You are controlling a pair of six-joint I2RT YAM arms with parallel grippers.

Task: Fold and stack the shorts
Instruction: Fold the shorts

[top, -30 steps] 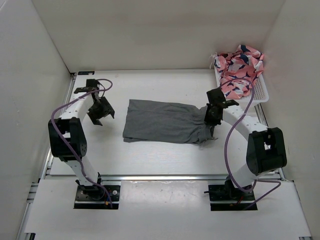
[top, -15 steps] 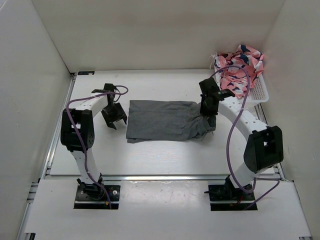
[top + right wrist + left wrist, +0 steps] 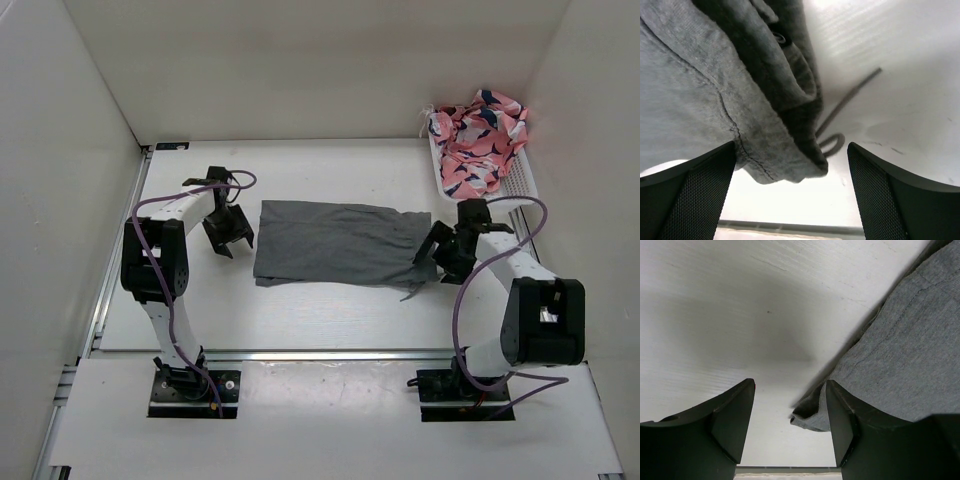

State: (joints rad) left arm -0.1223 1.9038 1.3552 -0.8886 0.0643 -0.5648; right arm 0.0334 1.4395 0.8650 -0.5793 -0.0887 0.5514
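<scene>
shorts [image 3: 335, 243]: flat mid-table, bare table [image 3: 300, 315] on every side
left gripper [image 3: 228, 232]: fingers apart, empty, at left edge corner
right gripper [image 3: 437, 252]: fingers apart, empty, over drawstring [image 3: 847, 102] edge

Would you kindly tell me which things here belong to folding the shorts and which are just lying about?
Job in hand: grey shorts, spread flat; left gripper and right gripper, both open, one at each end.
Lying about: pink patterned cloth, heaped in the white basket at the far right.
</scene>
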